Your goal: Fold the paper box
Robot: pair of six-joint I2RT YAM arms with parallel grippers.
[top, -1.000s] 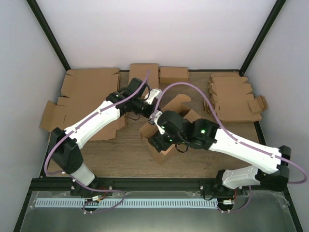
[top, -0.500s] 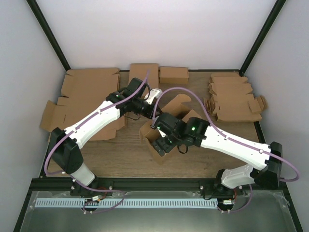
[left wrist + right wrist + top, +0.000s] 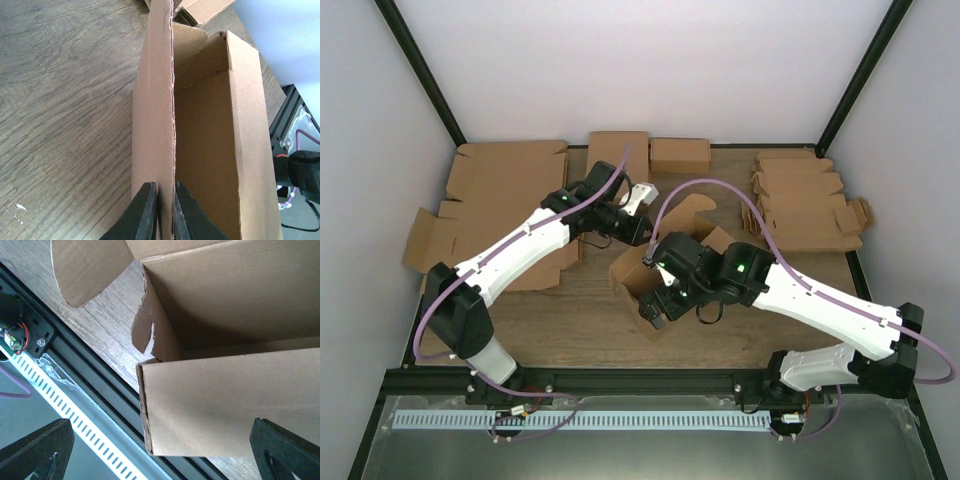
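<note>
Top external view: paper box sits at mid-desk between the two arms, partly erected. Walls are up and the interior is open to the camera. One rounded flap stands raised on the far side, toward the back wall. The box rests on the wooden desk.

Left wrist view: left gripper pinches one upright wall of the paper box at its top edge. The black fingers sit one on each face, pressed almost together with only the cardboard between them. The wall runs straight away from the camera. To its right is the box interior with a second wall beyond.

Top external view: left gripper reaches the box from its far-left side.

Right wrist view: right gripper is spread wide, with one of its fingers at each lower corner of the frame. The outer face of a box wall lies between them. No contact with either finger is visible, and nothing is held. A small torn tab hangs at the corner of the box.

Top external view: right gripper hovers over the near corner of the box.

Surroundings:
- large flat cardboard blank at left, partly under the left arm
- two small closed boxes at the back edge
- stack of notched blanks at the right rear
</note>
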